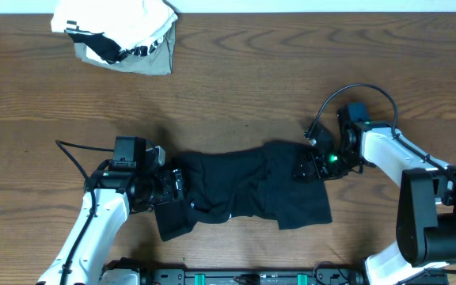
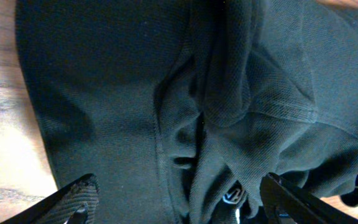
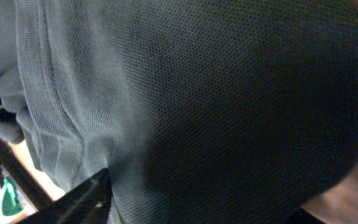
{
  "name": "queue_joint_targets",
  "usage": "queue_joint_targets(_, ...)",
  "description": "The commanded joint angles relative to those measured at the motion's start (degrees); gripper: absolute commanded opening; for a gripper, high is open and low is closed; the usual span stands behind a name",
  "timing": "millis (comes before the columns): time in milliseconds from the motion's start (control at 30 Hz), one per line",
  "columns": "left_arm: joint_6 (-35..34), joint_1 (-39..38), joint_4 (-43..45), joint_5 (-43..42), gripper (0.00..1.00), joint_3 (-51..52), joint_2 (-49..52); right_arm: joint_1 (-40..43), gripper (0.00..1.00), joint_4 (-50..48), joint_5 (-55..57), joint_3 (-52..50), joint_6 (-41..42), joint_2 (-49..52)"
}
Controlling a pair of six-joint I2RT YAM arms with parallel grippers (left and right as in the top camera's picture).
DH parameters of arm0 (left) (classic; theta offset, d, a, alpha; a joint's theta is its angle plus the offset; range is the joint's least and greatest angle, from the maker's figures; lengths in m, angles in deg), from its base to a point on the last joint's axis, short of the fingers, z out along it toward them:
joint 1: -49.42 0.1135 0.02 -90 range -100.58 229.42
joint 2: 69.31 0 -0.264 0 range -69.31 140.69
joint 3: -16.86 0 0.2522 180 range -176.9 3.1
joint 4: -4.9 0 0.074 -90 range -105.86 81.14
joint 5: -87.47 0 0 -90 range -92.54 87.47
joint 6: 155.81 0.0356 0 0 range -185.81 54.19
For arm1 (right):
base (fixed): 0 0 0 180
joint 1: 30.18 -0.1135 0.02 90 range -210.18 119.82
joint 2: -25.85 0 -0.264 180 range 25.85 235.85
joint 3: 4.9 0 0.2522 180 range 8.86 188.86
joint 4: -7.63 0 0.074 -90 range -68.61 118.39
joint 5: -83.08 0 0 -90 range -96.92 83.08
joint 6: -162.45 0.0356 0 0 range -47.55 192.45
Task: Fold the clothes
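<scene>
The black garment (image 1: 244, 190) lies crumpled in a wide strip on the wooden table, near the front. My left gripper (image 1: 172, 186) is at its left end. In the left wrist view its jaws (image 2: 179, 190) are spread wide over bunched folds of the garment (image 2: 123, 93), with a small white logo (image 2: 232, 196) between them. My right gripper (image 1: 307, 168) is at the garment's right end. In the right wrist view its jaws (image 3: 197, 202) are spread wide, with the garment (image 3: 229, 93) filling the space between them. Neither holds the fabric.
A white-and-grey bundle with black-and-white striped trim (image 1: 117, 36) lies at the table's back left corner. A black cable (image 1: 355, 91) loops above the right arm. A dark rail (image 1: 236, 277) runs along the front edge.
</scene>
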Motion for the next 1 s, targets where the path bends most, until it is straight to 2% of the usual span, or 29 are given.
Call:
queue_joint_targets(0,0.7,0.2,-0.2,0.7,0.85,-1.0,-0.2,0.5,0.53,0.4,1.3,-1.7,1.4,2.2)
queue_joint_targets(100,0.7,0.2,-0.4,0.7,0.84,-1.0,-0.2,0.5,0.40,0.4,2.6,-1.0,4.1,2.0)
queue_joint_targets(267,0.8,0.2,-1.0,0.7,0.85,-1.0,-0.2,0.5,0.26,0.7,8.0,0.3,9.0,0.4)
queue_joint_targets(367,0.7,0.2,-1.1,0.7,0.85,-1.0,-0.2,0.5,0.08,1.4,11.1,1.3,11.2,-0.7)
queue_joint_targets(467,0.8,0.2,-1.1,0.7,0.85,-1.0,-0.2,0.8,0.07,2.3,14.4,1.9,12.5,-1.6)
queue_joint_targets(533,0.8,0.2,-1.1,0.7,0.85,-1.0,-0.2,1.2,0.07,3.0,16.2,2.3,12.5,-2.1)
queue_joint_targets(633,0.8,0.2,-1.1,0.7,0.85,-1.0,-0.2,2.3,0.17,4.5,19.0,2.8,12.1,-2.7)
queue_joint_targets(667,0.7,0.2,-1.1,0.7,0.85,-1.0,-0.2,2.6,0.22,4.7,19.8,2.9,12.1,-2.8)
queue_joint_targets(733,0.8,0.2,-1.1,0.7,0.85,-1.0,-0.2,3.5,0.38,4.9,21.3,2.9,12.1,-3.0)
queue_joint_targets(800,0.7,0.2,-1.1,0.7,0.85,-1.0,-0.2,4.7,0.39,4.9,22.1,2.9,12.1,-3.0)
queue_joint_targets(900,0.7,0.2,-1.1,0.7,0.85,-1.0,-0.2,7.0,0.54,4.9,23.6,2.9,12.1,-3.0)
queue_joint_targets(967,0.8,0.2,-1.3,0.7,0.85,-1.0,-0.2,8.6,0.58,5.3,21.4,2.9,12.0,-3.0)
